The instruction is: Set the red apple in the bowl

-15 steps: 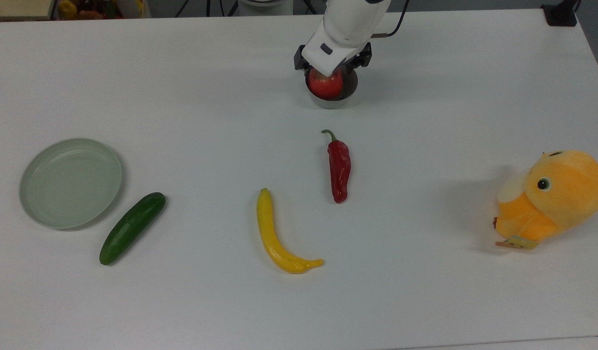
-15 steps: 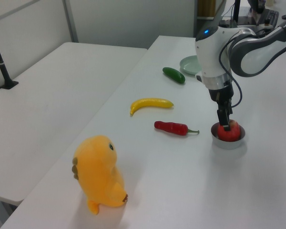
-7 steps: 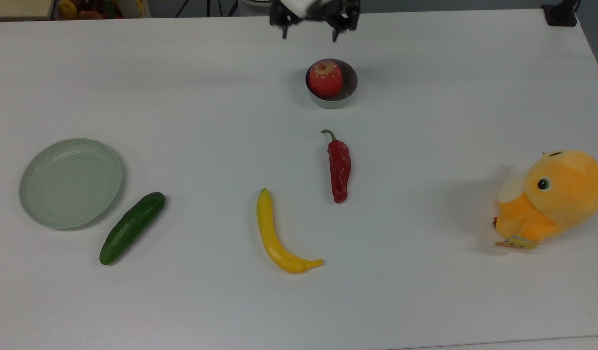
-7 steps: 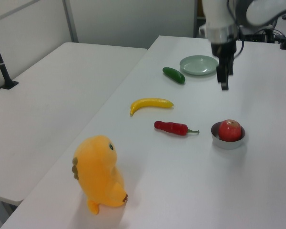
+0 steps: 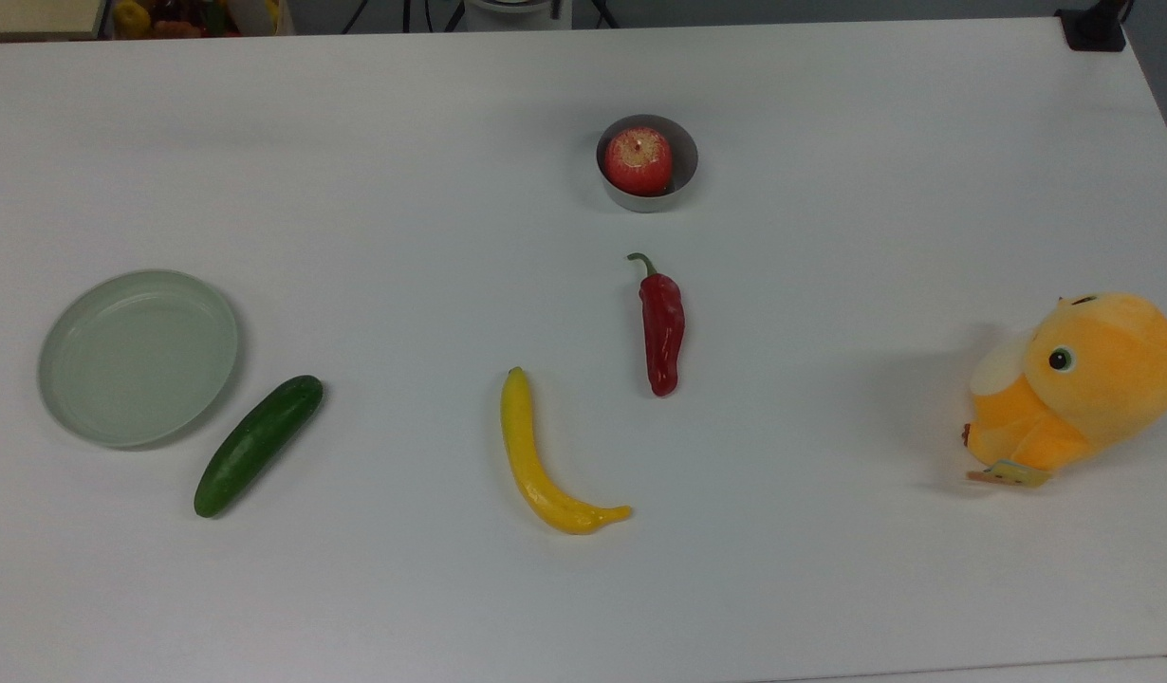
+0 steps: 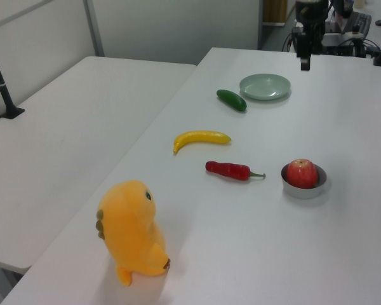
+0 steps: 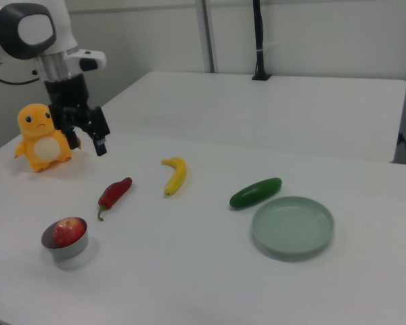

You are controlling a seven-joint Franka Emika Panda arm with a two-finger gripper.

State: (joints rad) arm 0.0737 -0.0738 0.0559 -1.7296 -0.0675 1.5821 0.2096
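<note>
In the bowl (image 5: 680,175) at the top view's twelve o'clock sits the apple (image 5: 638,161), round, glossy and red, with a pale speckled dimple on top and a short stem. It fills most of the bowl and rises above the rim. The bowl is small, grey, straight-walled and looks like metal.

The counter (image 5: 830,569) is flat, matt and white. At six o'clock from the bowl in the top view lies a chili (image 5: 661,327), long, dark red and shiny, with a curled green stem pointing toward the bowl. Just at seven o'clock of the chili lies a banana (image 5: 541,465), smooth, yellow and curved. At the top view's nine o'clock rests a wide, shallow, pale green plate (image 5: 71,417) with ridged rings, and a dark green, glossy cucumber (image 5: 258,445) lies just beside it, apart from its rim. At three o'clock stands a fuzzy orange plush (image 5: 1082,384) with a cream belly.

In the right view the pincer (image 7: 86,141) hangs high above the counter, well apart from the bowl, its black fingers (image 7: 98,139) apart and holding nothing.
</note>
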